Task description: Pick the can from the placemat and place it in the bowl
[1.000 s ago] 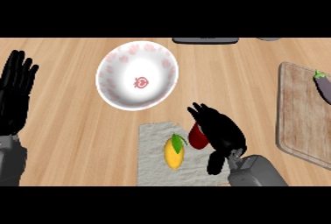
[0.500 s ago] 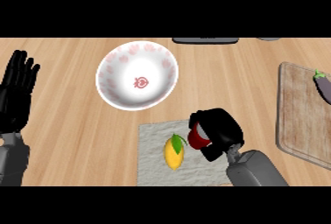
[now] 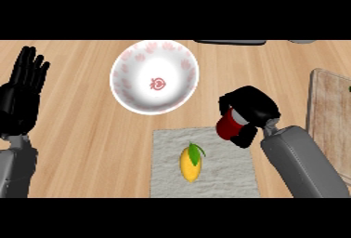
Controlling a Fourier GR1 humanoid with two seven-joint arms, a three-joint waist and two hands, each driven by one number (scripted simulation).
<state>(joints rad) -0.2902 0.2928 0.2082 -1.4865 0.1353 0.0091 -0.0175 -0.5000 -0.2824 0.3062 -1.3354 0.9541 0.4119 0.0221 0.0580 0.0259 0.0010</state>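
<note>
The right hand (image 3: 252, 106) has its fingers curled round the red can (image 3: 229, 124), above the far right corner of the grey placemat (image 3: 226, 174); the hand hides part of the can, so I cannot tell its tilt. The white bowl (image 3: 123, 69) lies near, forward and to the left, with bare desk (image 3: 96, 139) between, and the yellow fruit (image 3: 191, 162) is off that path. The left hand (image 3: 21, 95) rests open at the left edge.

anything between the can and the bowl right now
Nothing visible: only bare counter lies between the can in the right hand and the bowl. The yellow fruit sits on the placemat, off that path.
</note>
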